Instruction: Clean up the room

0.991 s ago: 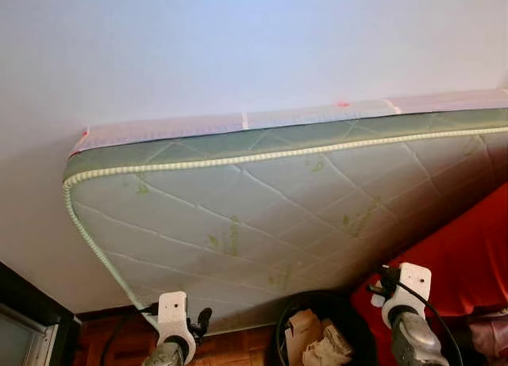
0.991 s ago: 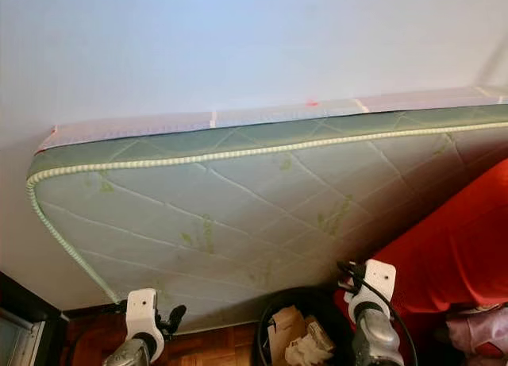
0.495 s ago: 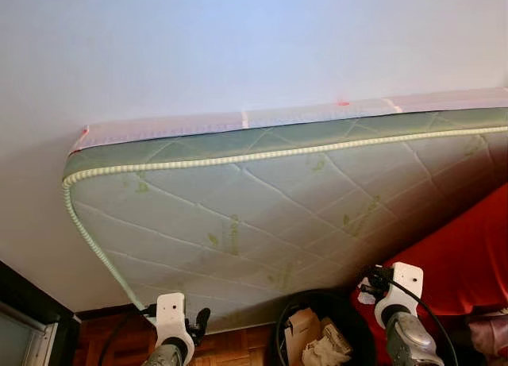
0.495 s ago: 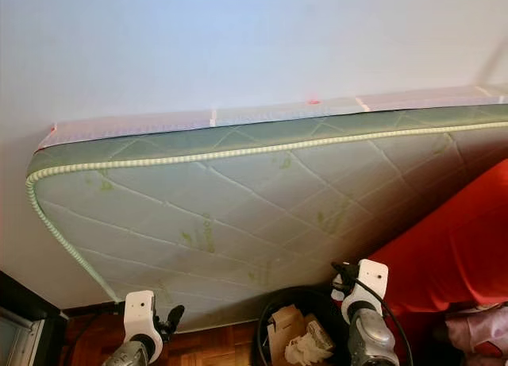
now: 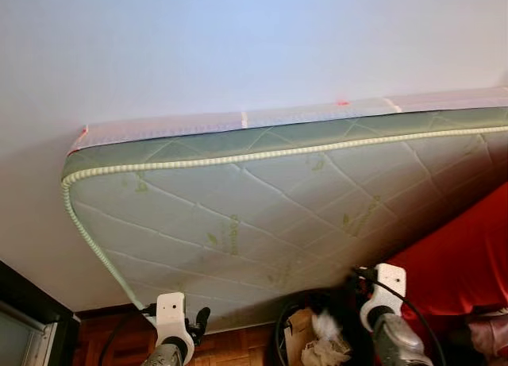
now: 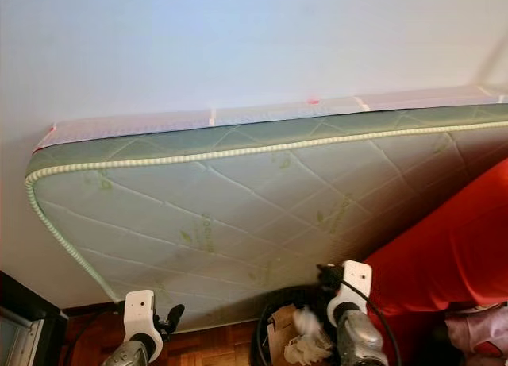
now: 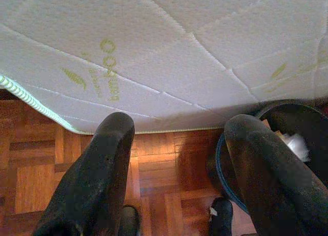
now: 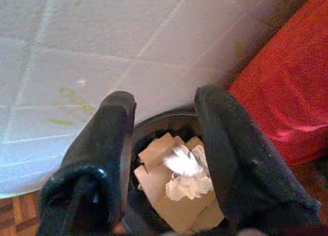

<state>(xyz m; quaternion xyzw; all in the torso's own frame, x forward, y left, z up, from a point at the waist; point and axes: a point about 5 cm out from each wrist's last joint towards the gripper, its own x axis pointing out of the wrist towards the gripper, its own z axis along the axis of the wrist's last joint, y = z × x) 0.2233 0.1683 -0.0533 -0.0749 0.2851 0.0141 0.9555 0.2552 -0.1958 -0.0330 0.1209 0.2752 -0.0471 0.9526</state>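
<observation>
Quilted mattress against wall; right claw open over round bin; left claw open.

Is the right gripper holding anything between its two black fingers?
No. In the right wrist view the right gripper is open above the black round bin, with white crumpled paper below.

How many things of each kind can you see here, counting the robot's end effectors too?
Mattress: 1
Black bin: 1
Red cloth: 1
Cardboard pieces in the bin: several, exact number unclear
White crumpled paper: 1 above the bin between the right fingers, more in the bin
End effectors: 2, left end effector and right end effector, both open
Total: 6, leaving out the bin's contents
</observation>
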